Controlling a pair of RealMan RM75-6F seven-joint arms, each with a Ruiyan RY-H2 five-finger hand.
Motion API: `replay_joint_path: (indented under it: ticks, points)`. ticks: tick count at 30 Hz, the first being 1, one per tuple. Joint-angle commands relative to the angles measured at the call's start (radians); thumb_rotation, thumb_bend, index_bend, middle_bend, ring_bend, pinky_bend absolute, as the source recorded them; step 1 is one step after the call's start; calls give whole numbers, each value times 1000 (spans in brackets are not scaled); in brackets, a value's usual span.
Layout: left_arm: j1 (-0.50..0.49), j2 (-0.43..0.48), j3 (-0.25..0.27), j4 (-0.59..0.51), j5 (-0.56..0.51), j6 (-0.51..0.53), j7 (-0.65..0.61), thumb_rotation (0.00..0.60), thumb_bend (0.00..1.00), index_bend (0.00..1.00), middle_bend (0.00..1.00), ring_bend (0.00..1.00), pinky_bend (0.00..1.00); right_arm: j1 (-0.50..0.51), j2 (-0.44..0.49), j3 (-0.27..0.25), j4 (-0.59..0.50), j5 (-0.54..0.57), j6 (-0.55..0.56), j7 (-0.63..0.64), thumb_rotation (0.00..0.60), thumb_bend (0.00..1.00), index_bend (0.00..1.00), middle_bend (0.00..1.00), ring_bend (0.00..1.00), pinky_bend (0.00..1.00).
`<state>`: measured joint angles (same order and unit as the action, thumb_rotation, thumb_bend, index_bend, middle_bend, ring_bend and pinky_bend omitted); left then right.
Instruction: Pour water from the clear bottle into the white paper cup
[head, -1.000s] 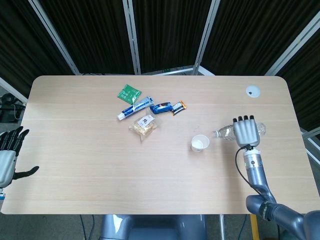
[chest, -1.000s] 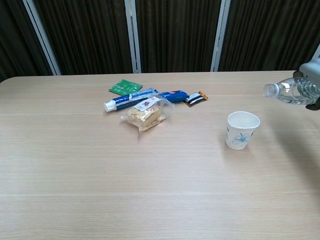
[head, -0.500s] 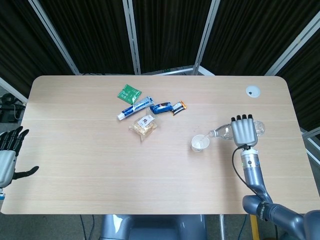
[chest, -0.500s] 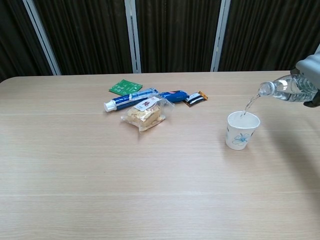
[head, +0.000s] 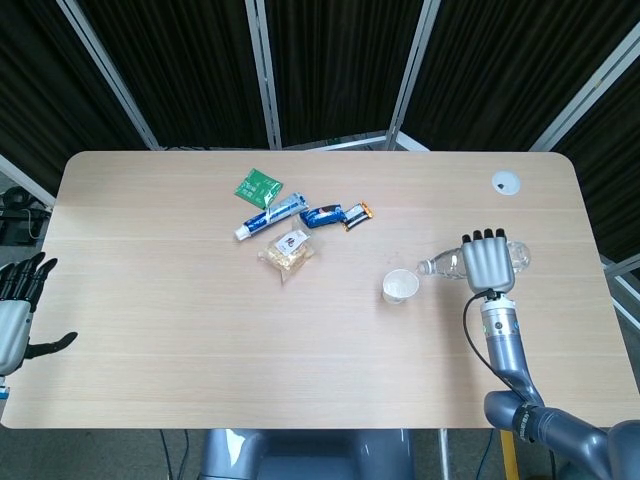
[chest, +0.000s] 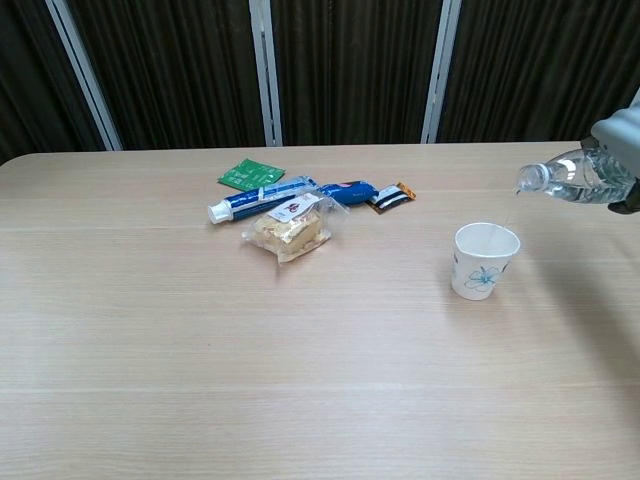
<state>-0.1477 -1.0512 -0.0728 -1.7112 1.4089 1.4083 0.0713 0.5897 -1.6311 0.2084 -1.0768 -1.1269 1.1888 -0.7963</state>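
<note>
My right hand (head: 488, 261) grips the clear bottle (head: 447, 265) at the table's right side. The bottle (chest: 572, 177) lies almost level above the table, its open mouth pointing left and just right of the white paper cup (chest: 484, 260). The cup (head: 400, 287) stands upright with a blue flower print. A thin trickle falls from the bottle's mouth toward the cup's rim. In the chest view only the edge of the right hand (chest: 620, 140) shows. My left hand (head: 20, 305) hangs off the table's left edge, fingers spread, holding nothing.
A green packet (head: 259, 186), a toothpaste tube (head: 271, 216), a blue wrapper (head: 325, 214), a small dark snack bar (head: 357, 215) and a clear bag of snacks (head: 287, 251) lie in the table's middle. A white disc (head: 506, 182) sits at the far right corner.
The bottle first moved left and tipped, sending a stream into the cup. It has since levelled a little, and the stream has thinned to a trickle. The left hand has not moved.
</note>
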Motion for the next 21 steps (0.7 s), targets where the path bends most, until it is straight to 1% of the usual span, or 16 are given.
replay_joint_path:
  ticks: [1,16,20,21]
  points:
    - [0,0,0,0,0,0,-1,600,0,0,0,0,0,0,0,-1,2,-2,1,-1,600,571,479,612,550,508]
    - [0,1,0,0,-1,0,-2,600,0,0,0,0,0,-3,2,-5,5,-11,4,8,600,577,479,612,550,508]
    - [0,3,0,-1,-1,-1,-5,600,0,0,0,0,0,-10,7,-5,-5,-18,6,50,600,584,480,612,551,509]
    - [0,3,0,-1,-2,-1,-6,600,0,0,0,0,0,-16,11,-2,-18,-19,6,80,600,584,481,614,552,510]
